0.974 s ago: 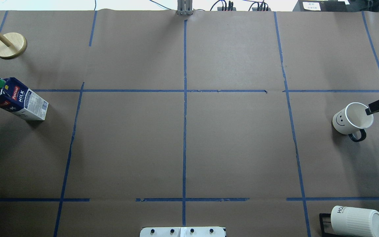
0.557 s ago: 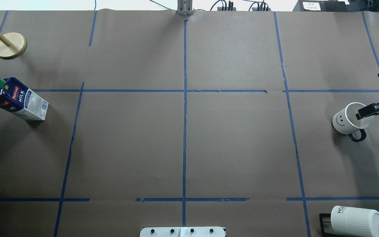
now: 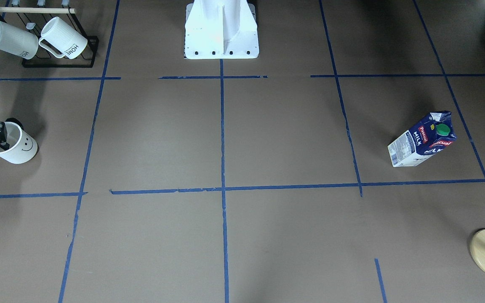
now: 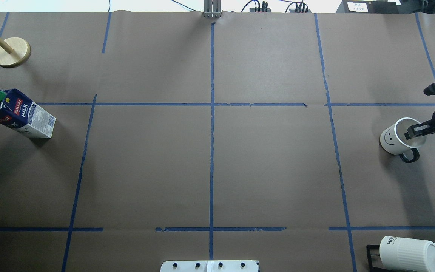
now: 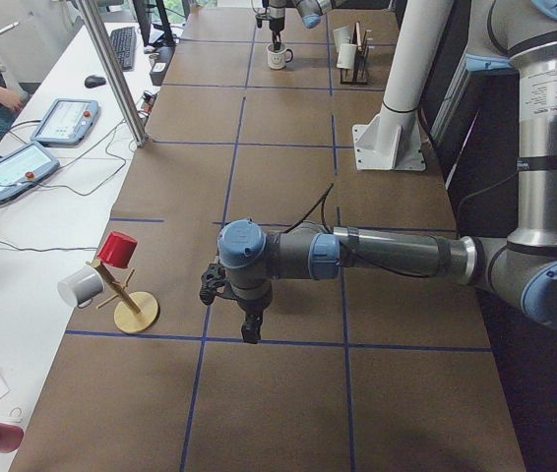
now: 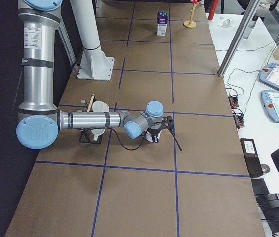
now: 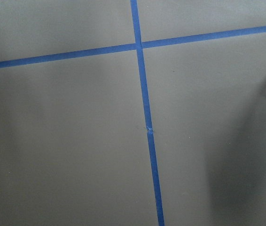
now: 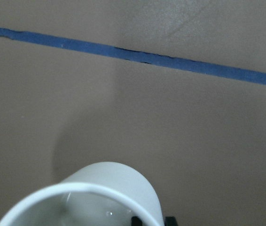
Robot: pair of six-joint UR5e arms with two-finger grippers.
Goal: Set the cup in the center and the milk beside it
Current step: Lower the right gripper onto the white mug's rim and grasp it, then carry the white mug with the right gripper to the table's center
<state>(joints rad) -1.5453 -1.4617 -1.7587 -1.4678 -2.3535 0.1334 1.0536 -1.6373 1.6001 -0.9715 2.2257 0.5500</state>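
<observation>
The cup (image 4: 393, 139), a white mug with a smiley face and black handle, stands at the table's right side; it also shows in the front view (image 3: 17, 149). My right gripper (image 4: 417, 113) hangs over it with its jaws apart. One of its fingers (image 4: 414, 131) is inside the cup's mouth and the other is beyond the right rim. The milk (image 4: 17, 113), a blue and white carton with a green cap, stands far left and shows in the front view (image 3: 421, 145). My left gripper (image 5: 249, 329) hovers near it; I cannot tell if it is open.
A black rack with ribbed HOME mugs (image 4: 408, 253) sits at the near right corner. A wooden peg stand (image 4: 11, 52) is at the far left. The robot base (image 3: 221, 29) is at the near middle edge. Blue tape lines mark squares on the brown paper.
My right gripper has moved left and lower, so its finger now reaches deeper into the cup. The cup has shifted slightly left. The milk has not moved.
</observation>
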